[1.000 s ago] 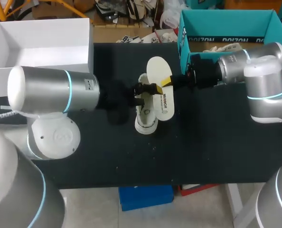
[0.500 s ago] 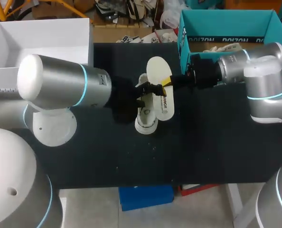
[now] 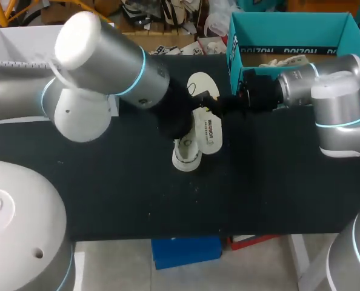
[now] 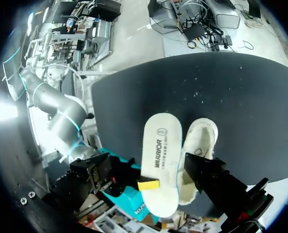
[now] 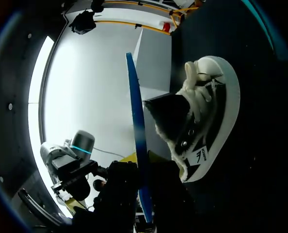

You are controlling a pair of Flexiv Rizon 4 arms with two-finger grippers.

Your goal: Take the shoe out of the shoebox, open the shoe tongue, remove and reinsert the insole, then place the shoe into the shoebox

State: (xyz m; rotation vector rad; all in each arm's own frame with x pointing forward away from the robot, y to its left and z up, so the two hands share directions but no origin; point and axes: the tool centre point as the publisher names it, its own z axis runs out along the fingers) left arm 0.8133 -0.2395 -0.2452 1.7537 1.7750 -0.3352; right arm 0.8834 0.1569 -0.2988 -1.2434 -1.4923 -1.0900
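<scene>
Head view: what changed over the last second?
The left arm swung in toward the middle of the table and now hides part of the shoe. The right gripper stayed shut on the insole; shoe and insole did not move.

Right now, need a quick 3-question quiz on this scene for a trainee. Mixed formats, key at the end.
1. True or false: the insole is seated inside the shoe.
2. Which arm's jaws are shut on the insole? A) left B) right C) neither
3. Fill in: the shoe stands on the ___, not in the teal shoebox.

Key: 1 false; 2 B; 3 table.
</scene>
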